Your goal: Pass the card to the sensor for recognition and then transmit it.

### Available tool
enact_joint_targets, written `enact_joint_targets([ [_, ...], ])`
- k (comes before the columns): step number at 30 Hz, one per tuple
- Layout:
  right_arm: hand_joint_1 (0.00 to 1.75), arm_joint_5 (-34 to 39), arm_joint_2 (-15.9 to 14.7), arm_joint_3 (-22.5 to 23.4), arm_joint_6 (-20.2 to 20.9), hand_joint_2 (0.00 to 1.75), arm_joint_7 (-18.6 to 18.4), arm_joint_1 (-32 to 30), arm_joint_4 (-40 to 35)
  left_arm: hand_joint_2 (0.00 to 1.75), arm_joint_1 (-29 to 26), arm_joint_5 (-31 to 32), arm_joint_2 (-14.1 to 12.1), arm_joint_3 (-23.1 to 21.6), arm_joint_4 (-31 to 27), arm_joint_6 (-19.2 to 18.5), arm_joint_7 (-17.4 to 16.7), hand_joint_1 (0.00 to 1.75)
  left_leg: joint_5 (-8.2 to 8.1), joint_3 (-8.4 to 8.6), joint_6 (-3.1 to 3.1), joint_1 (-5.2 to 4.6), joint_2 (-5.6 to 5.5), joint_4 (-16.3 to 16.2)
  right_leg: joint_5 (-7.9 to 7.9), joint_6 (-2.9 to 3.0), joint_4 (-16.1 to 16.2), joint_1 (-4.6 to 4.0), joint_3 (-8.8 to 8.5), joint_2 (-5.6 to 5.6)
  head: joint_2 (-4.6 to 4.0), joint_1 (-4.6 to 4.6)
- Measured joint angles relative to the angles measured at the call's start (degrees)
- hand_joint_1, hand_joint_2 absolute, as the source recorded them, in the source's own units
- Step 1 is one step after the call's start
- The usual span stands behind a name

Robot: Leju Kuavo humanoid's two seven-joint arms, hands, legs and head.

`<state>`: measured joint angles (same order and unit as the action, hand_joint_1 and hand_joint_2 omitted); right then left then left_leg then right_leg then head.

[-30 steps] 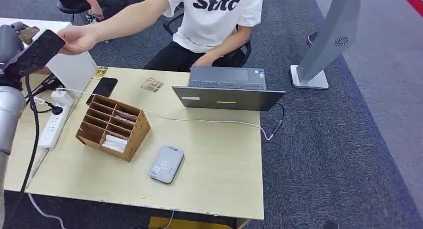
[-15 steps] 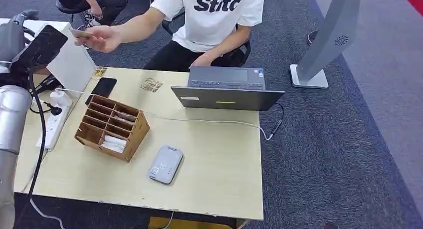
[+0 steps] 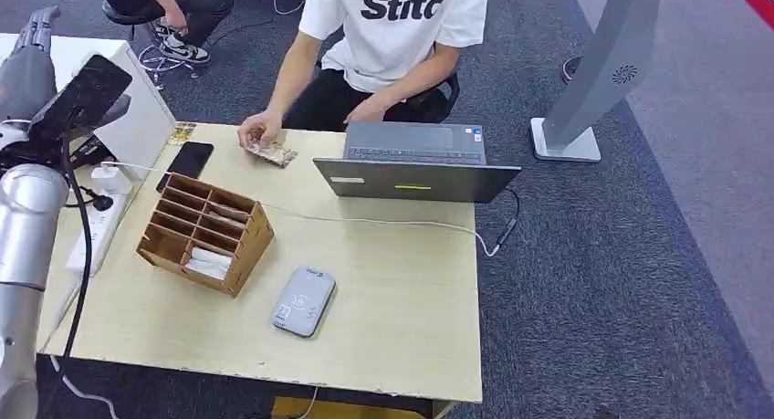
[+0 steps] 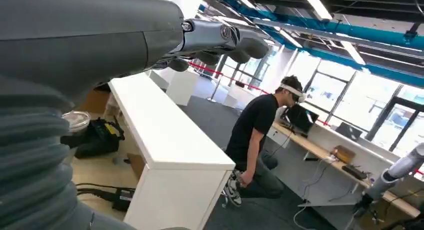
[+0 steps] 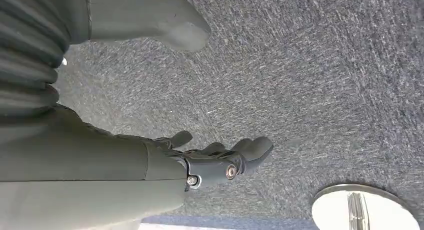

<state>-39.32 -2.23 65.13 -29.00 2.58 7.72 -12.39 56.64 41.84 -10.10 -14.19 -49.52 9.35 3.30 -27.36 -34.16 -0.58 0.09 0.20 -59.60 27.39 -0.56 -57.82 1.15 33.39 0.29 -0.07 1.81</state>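
The counter point(image 3: 402, 291) carries a laptop point(image 3: 415, 163), a wooden organizer point(image 3: 206, 233) and the grey sensor point(image 3: 304, 300). A person's hand point(image 3: 259, 130) rests on the cards point(image 3: 277, 154) by the laptop. A card looks thin, light, stiff and slippery, best pinched by its edges. The left robot hand point(image 4: 220, 39) is raised, fingers apart, holding nothing; the right robot hand point(image 5: 220, 160) hangs empty and spread.
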Motion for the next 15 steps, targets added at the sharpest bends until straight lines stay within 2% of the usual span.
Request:
enact_joint_targets([
  [2,0.0,0.04,0.02,0.15,-0.04,1.75,0.0,-0.01,0.0,1.75,-0.89,-0.59,-0.02,0.07,-1.09,0.15,0.2,0.0,0.0,-0.01,0.0,0.0,0.0,0.0,0.0,0.0,0.0,0.0,0.0,0.0,0.0,0.0],
  [6,0.0,0.83,0.09,0.68,-0.09,1.75,0.13,-0.09,0.0,1.75,-5.46,-2.97,-0.7,0.96,-5.8,1.0,2.79,0.0,-0.02,0.01,-0.02,-0.02,0.03,0.03,0.01,0.0,0.0,0.01,-0.02,0.02,0.0,0.07],
  [8,0.0,1.62,0.33,1.42,-0.37,1.75,0.04,-0.2,0.0,1.75,-11.35,-5.12,-1.55,1.79,-10.88,1.93,5.21,0.0,-0.1,0.13,0.0,-0.04,0.18,0.07,0.04,0.01,0.0,0.05,-0.08,0.16,0.0,0.09],
  [10,0.0,2.16,0.61,1.92,-0.96,1.75,-0.46,-0.67,0.0,1.75,-19.44,-6.93,-2.76,3.4,-16.84,3.64,7.69,0.0,-0.23,0.18,0.05,-0.04,0.26,0.09,0.11,0.06,-0.01,0.05,-0.13,0.26,0.0,0.0],
  [13,0.0,2.75,1.0,2.86,-1.4,1.75,-0.66,-1.25,0.0,1.75,-32.05,-8.02,-3.67,7.26,-24.91,7.93,11.95,0.0,-0.36,0.29,0.05,-0.03,0.43,0.12,0.25,0.13,-0.01,0.04,-0.09,0.42,0.0,-0.06],
  [15,0.0,2.78,1.25,3.15,-1.51,1.75,-0.68,-1.68,0.0,1.75,-38.52,-8.26,-3.74,9.86,-28.73,8.7,13.9,0.0,-0.41,0.22,0.0,0.0,0.34,0.11,0.38,0.06,0.01,0.01,-0.07,0.32,0.0,-0.02],
])
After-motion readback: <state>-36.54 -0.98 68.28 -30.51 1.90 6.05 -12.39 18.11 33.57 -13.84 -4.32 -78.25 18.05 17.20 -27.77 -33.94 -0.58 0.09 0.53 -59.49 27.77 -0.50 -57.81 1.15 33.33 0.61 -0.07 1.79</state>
